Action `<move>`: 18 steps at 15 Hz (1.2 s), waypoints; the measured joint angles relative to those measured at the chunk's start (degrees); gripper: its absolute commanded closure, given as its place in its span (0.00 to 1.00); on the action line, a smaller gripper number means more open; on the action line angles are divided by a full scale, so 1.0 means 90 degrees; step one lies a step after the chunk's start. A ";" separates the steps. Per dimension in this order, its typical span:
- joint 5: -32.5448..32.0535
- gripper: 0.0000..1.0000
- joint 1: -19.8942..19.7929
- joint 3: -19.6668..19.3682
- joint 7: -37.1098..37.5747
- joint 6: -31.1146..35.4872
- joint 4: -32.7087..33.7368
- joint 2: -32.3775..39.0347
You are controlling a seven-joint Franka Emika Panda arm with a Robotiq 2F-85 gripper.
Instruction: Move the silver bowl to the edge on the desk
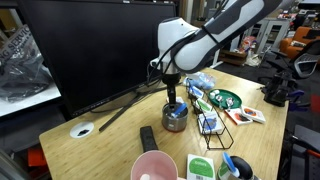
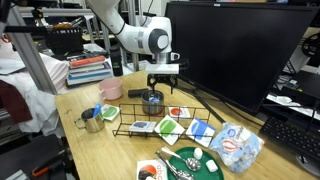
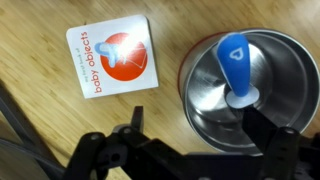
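The silver bowl (image 3: 215, 100) stands on the wooden desk (image 3: 50, 115), and a small blue and white object (image 3: 236, 62) lies inside it. In both exterior views the bowl (image 1: 175, 119) (image 2: 152, 103) sits mid-desk, directly under my gripper (image 1: 172, 97) (image 2: 152, 86). In the wrist view my gripper (image 3: 200, 125) is open and straddles the bowl's near wall. One finger is outside the bowl and the other is over its inside. The fingers do not visibly press on the rim.
A "baby objects" card (image 3: 112, 55) lies beside the bowl. A pink mug (image 1: 155, 167), a black remote (image 1: 148, 138), a green dish (image 1: 222, 98), a wire rack with cards (image 2: 160, 125) and a metal cup (image 2: 92, 121) are around. A monitor (image 1: 90, 45) stands behind, and a grommet hole (image 1: 82, 129) is near it.
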 measured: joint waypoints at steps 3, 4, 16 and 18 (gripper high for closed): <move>0.0054 0.26 -0.0038 0.0004 -0.0137 -0.0261 0.0256 0.0261; 0.0066 0.34 -0.0043 0.0005 -0.0151 -0.0281 0.0327 0.0331; 0.0104 1.00 -0.0065 0.0018 -0.0152 -0.0500 0.0814 0.0685; 0.0129 0.98 -0.0080 0.0020 -0.0151 -0.0588 0.0892 0.0667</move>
